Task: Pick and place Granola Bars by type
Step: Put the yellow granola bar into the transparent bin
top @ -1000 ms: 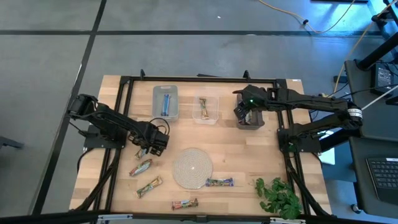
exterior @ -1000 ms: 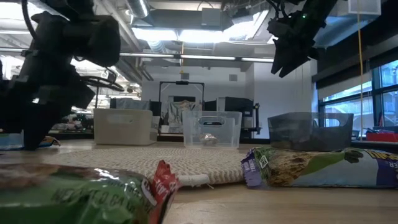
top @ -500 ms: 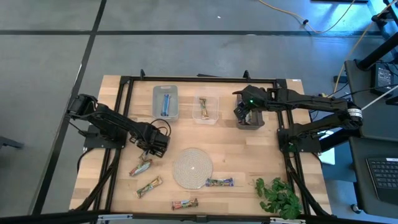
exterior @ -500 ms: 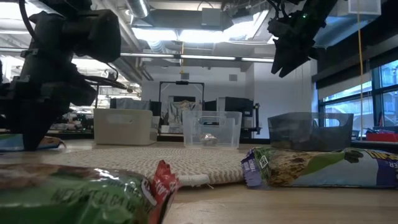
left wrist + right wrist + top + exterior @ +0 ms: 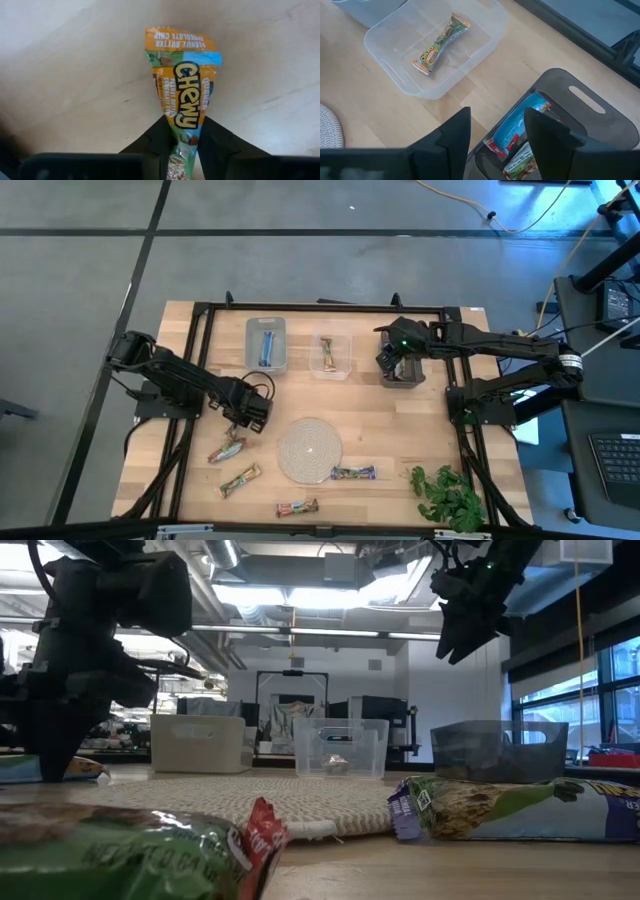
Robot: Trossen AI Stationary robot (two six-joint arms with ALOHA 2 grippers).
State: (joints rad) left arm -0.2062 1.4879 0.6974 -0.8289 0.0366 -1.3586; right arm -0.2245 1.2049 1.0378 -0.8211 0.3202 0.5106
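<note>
Over on the left, the left tool [image 5: 236,423] is down at the desk [image 5: 400,430] and pinched tight around the middle of a tan-green Chewy bar [image 5: 182,97]; its dark fingers [image 5: 158,142] squeeze the wrapper between them while the rest of the bar lies flat on the wood. From above, that bar [image 5: 228,448] trails toward the near edge just below the tool. A little nearer sits another tan-green bar [image 5: 240,480], lying loose and angled. Further along the near edge there's a reddish-brown bar [image 5: 297,507], on its own. In the middle of the desk rests the round woven mat [image 5: 309,450], and just beside its near-right edge lies one more bar [image 5: 353,473] with purple ends.

Along the far side, the left grey bin [image 5: 266,345] holds a blue bar [image 5: 267,345]. Next to it the middle clear bin [image 5: 435,52] carries a single tan-green bar [image 5: 440,44]. Then the dark bin [image 5: 560,125], with a blue-wrapped bar [image 5: 517,127] and another bar [image 5: 520,165] inside.

The right tool [image 5: 400,365] hangs above that dark bin, fingers [image 5: 455,132] parted about halfway with nothing between them. At the near right corner lies the leafy green sprig [image 5: 450,495].
</note>
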